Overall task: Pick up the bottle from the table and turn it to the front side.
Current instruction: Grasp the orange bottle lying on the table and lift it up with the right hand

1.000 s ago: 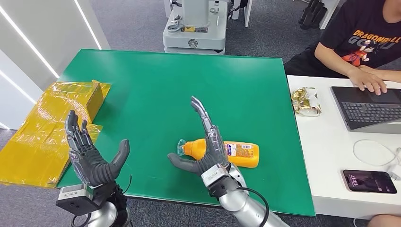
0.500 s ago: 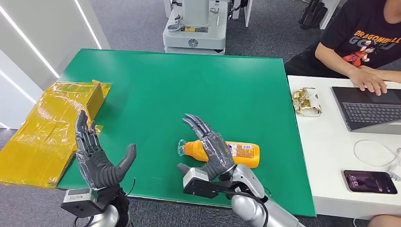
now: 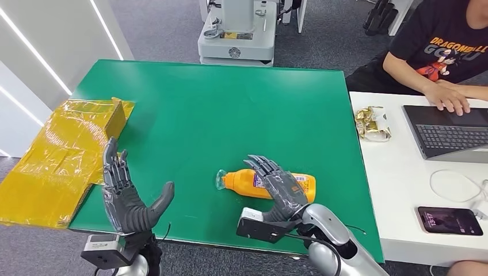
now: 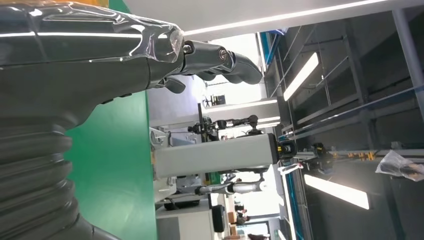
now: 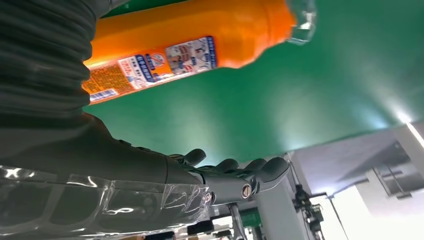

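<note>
The orange plastic bottle (image 3: 270, 185) lies on its side on the green table (image 3: 218, 109), near the front edge and right of centre. Its clear cap (image 3: 219, 179) points toward the robot's left; its flat base points toward the white table (image 3: 397, 190) on the right. A printed label with blue, white and orange panels (image 5: 165, 60) wraps the body, and small text covers the section nearer the base. The right robot hand (image 3: 280, 187) is positioned over the middle of the bottle, palm down, fingers extended and spread; it grasps nothing, and contact with the bottle cannot be determined. In the right wrist view the bottle lies beside the palm with the fingertips (image 5: 270, 167) clear of it. The left robot hand (image 3: 129, 198) is raised at the table's front left edge, palm upright, fingers apart, released and empty. A yellow foil-wrapped flattened box (image 3: 63, 149) lies at the left edge of the table.
</note>
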Tool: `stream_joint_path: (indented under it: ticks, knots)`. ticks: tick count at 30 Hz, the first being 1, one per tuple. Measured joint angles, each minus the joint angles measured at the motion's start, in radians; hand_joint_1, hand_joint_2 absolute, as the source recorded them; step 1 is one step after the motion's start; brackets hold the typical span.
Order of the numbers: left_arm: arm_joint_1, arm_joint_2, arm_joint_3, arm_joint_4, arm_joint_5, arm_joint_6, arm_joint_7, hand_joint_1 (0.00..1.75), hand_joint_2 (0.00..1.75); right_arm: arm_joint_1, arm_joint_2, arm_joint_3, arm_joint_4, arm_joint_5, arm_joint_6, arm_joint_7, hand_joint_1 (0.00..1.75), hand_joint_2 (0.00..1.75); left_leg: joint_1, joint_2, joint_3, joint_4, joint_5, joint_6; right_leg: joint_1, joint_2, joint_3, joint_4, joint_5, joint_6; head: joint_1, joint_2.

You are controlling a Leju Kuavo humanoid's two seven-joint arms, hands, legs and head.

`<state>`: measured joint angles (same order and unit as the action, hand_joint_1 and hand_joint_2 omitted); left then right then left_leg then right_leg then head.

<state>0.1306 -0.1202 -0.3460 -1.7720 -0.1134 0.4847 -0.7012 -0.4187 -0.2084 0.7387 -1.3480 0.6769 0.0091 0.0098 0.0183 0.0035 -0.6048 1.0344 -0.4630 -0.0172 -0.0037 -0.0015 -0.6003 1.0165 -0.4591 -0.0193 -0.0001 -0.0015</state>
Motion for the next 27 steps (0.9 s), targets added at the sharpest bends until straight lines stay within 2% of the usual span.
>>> stream_joint_path:
  ticks: [14, 20, 27]
  knots:
    - [-0.015, -0.034, 0.000, 0.019, -0.006, -0.069, 0.000, 0.00, 1.75, -0.176, -0.006, 0.000, 0.208, -0.036, 0.164, 0.008, 0.00, 1.75, 0.000, 0.000, 0.000, 0.000, 0.000, 0.000, 0.000, 0.000, 0.000, 0.000, 0.000, 0.000, 0.000, 0.000]
    - [-0.031, -0.044, 0.000, 0.036, -0.006, -0.079, 0.000, 0.00, 1.75, -0.260, -0.002, 0.031, 0.318, -0.047, 0.227, -0.005, 0.00, 1.75, 0.000, -0.001, 0.000, 0.001, 0.000, 0.000, 0.000, 0.000, 0.000, 0.000, 0.000, 0.000, 0.000, 0.000]
    - [-0.040, -0.045, 0.000, 0.049, 0.004, -0.076, 0.000, 0.00, 1.75, -0.308, 0.000, 0.079, 0.405, -0.040, 0.280, -0.012, 0.00, 1.75, 0.000, -0.001, 0.000, 0.001, 0.000, 0.000, 0.000, 0.000, 0.000, 0.000, 0.000, 0.000, 0.000, 0.000]
